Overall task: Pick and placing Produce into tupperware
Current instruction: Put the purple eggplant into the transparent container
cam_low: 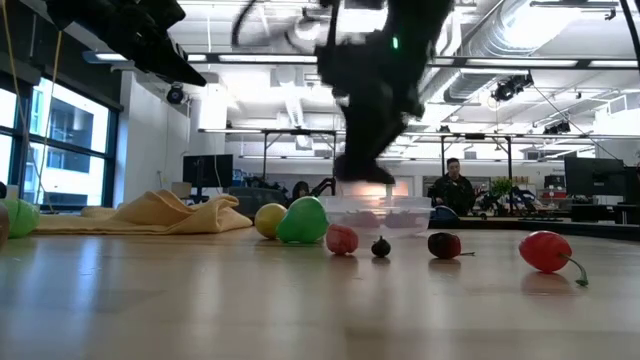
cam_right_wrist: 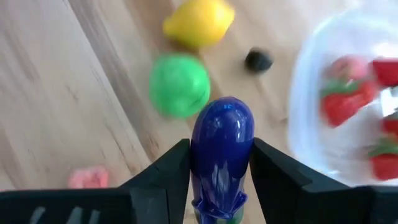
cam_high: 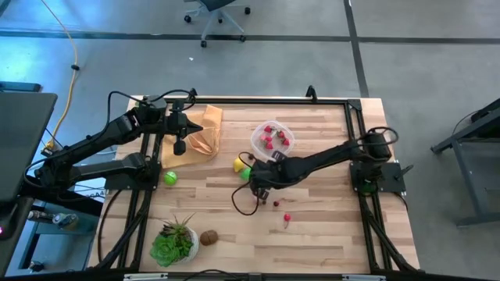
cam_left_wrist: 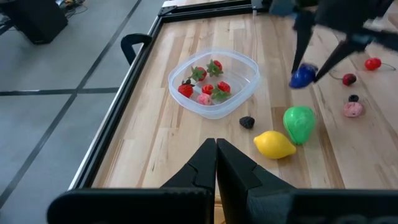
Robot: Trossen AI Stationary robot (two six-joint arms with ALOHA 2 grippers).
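The tupperware [cam_high: 273, 137] [cam_left_wrist: 214, 84] stands on the table's far middle and holds several red toy strawberries [cam_left_wrist: 205, 87]. My right gripper [cam_high: 258, 178] [cam_right_wrist: 221, 163] hovers just near of it, shut on a glossy blue-purple toy eggplant [cam_right_wrist: 222, 146] [cam_left_wrist: 303, 76]. Below it lie a yellow lemon [cam_left_wrist: 273, 144], a green fruit [cam_left_wrist: 299, 123] and a small black berry [cam_left_wrist: 247, 122]. Pink, dark and red pieces [cam_high: 287, 218] lie nearer. A green ball [cam_high: 169, 178] and a brown piece [cam_high: 208, 236] lie to the left. My left gripper [cam_high: 180, 145] [cam_left_wrist: 216, 155] is shut, above the cloth. My right gripper pinches the eggplant's body [cam_right_wrist: 222, 168] between its two fingers [cam_right_wrist: 171, 169], one on each side. The rounded end [cam_right_wrist: 224, 112] sticks out past the fingertips; the stalk end [cam_right_wrist: 216, 208] lies back between them. The fingers point down from above, and the eggplant is lifted clear of the table.
A tan-orange cloth [cam_high: 201, 133] lies bunched at the far left, under the left arm. A leafy plant in a white pot [cam_high: 175, 242] stands at the near left. A black frame [cam_left_wrist: 140, 59] runs along the table's edges. People sit in the room behind.
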